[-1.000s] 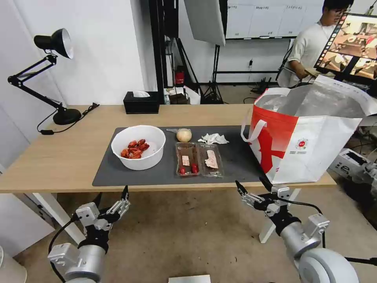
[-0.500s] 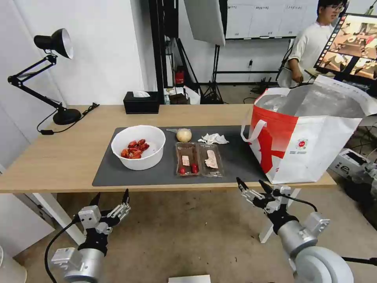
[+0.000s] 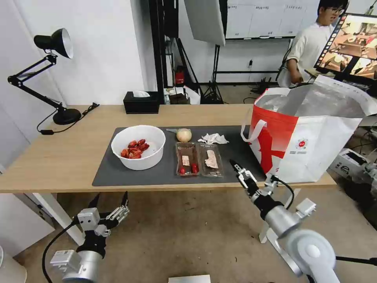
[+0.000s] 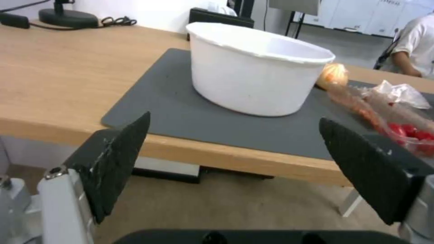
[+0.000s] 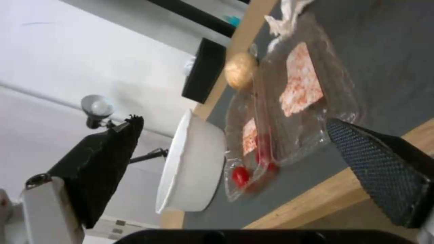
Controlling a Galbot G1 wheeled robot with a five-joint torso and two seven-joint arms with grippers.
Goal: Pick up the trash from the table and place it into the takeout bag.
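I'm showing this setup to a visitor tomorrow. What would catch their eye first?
Probably the takeout bag, white and red, standing open at the table's right end. Next, the white bowl of red scraps on the dark mat, beside the clear clamshell tray. The right gripper, open, reaches over the table's front edge.

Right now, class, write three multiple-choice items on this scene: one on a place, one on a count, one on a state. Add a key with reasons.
1. Where does the takeout bag stand on the table?
A. right end
B. left end
C. centre

2. How many lamps stand on the table?
A. none
B. one
C. three

3. How is the right gripper?
A. shut on the bowl
B. shut on the tissue
C. open, empty

Key: A, the bag stands right of the mat; B, one black lamp; C, its fingers are spread near the clamshell tray.
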